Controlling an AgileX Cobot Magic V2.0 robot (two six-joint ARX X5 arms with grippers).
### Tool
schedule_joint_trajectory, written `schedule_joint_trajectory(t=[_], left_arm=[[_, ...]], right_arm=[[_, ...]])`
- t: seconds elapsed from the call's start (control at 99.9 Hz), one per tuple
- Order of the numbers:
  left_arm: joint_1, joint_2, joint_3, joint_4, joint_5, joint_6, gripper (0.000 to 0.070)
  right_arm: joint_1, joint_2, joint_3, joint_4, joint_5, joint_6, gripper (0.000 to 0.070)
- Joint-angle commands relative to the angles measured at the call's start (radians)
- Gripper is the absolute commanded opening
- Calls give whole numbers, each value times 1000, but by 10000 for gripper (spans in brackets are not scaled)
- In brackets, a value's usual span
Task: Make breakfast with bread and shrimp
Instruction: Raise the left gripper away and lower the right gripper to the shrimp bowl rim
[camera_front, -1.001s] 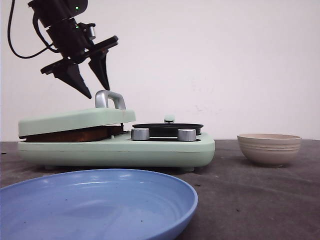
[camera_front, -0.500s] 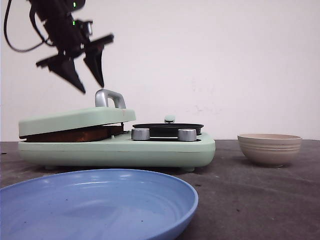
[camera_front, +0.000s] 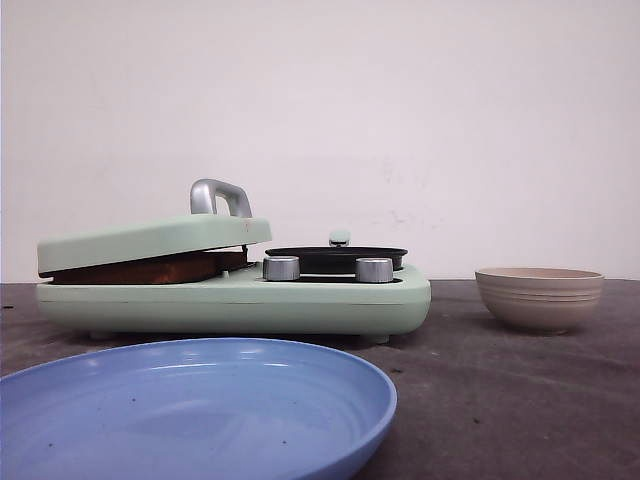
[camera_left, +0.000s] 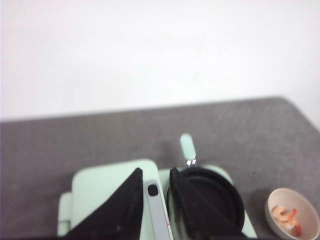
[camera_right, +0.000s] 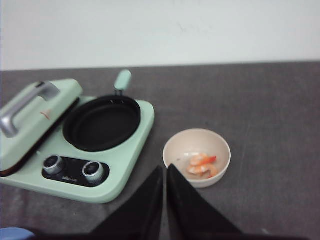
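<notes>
The bread (camera_front: 150, 268) shows only as a brown crust edge under the nearly closed lid (camera_front: 150, 240) of the mint-green breakfast maker (camera_front: 300, 305). The shrimp (camera_right: 202, 165) lie in the beige bowl (camera_right: 220, 150), to the right of the maker, and the shrimp (camera_left: 286, 215) also show in the left wrist view. My left gripper (camera_left: 155, 171) hangs open high above the lid's silver handle (camera_left: 155, 210), holding nothing. My right gripper (camera_right: 165, 168) is shut and empty, above the table between the maker and the bowl. Neither gripper appears in the front view.
A black round pan (camera_front: 335, 254) sits on the maker's right half, behind two silver knobs (camera_front: 281, 268). A large blue plate (camera_front: 190, 410) lies at the table's near edge. The beige bowl (camera_front: 540, 297) stands to the right on the dark tabletop.
My left arm, which hovered open just above the lid handle, has risen up and left, out of the front view. The lid and the maker have not moved.
</notes>
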Motion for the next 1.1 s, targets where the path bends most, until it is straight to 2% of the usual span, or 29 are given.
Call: schedule_joint_trajectory(t=[0.0,0.11,0.23,0.42,0.621,0.771,0.821,0.891,0.921,1.091], left_arm=[[-10,-35,23,-27,-23,54,0],[-33,-132,-3,-89,-78,85,0],[-49,-275,-124,-94,-98,104,0],[-69,-550,-432,-75,-97,110,0],[-69,-764,-631,-75,-98,109,0],[-69,-854,-693,-75,-97,108,0],[-69,-868,-703,-76,-92,102,0],[-69,-876,-710,-77,-89,101,0],[-69,-876,-710,-78,-89,101,0],[-69,-871,-710,-71,-89,101,0]], right_arm=[[-3,37,10,40,1,43,3],[-31,113,12,104,-35,88,3],[-106,213,39,119,-125,128,3],[-296,389,116,112,-316,127,3],[-472,587,209,84,-489,128,3],[-525,769,288,24,-537,104,7],[-533,829,317,6,-547,95,45],[-536,907,352,-11,-570,89,179],[-536,938,369,-19,-573,88,215],[-536,1084,434,-30,-562,87,226]])
